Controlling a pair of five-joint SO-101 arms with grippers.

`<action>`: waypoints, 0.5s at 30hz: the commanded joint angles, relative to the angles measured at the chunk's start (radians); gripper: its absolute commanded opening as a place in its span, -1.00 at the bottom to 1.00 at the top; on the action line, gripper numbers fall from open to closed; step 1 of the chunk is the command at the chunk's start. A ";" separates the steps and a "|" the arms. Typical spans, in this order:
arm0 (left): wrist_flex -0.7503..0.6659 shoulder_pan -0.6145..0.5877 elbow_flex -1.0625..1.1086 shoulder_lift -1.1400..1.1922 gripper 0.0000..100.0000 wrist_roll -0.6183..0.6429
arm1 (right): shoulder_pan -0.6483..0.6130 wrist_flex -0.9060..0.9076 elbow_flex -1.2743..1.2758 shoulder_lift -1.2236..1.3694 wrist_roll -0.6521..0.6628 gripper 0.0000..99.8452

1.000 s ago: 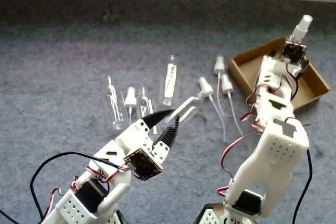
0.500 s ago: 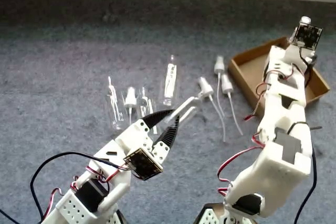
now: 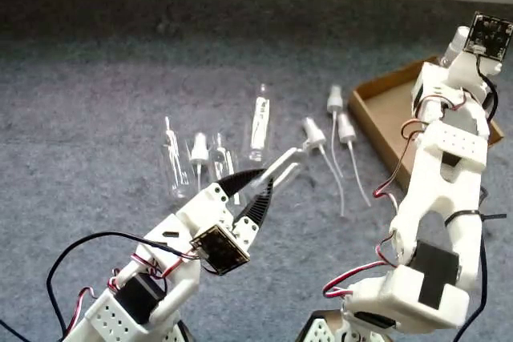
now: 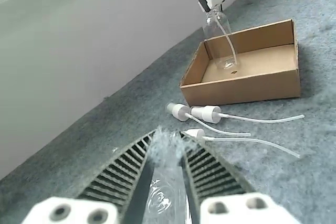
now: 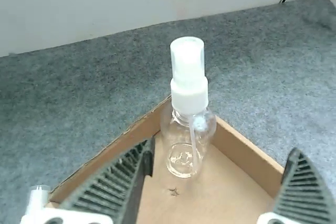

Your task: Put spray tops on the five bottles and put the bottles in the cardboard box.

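We see right gripper [image 5: 220,151] risen, wide open, empty | capped bottle [image 5: 188,129] stands in cardboard box [image 3: 385,114] | left gripper [image 4: 167,141] clamps clear bottle [image 4: 165,195] | four bottles left.

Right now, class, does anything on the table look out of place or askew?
One bottle lies on its side on the mat. Three spray tops lie loose beside the box, tubes trailing. The capped bottle in the box stands upright. Nothing looks spilled or broken.
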 commanded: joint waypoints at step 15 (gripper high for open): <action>0.015 0.004 0.022 -0.007 -0.99 0.006 | -0.180 0.688 -0.015 -0.489 -0.012 -0.31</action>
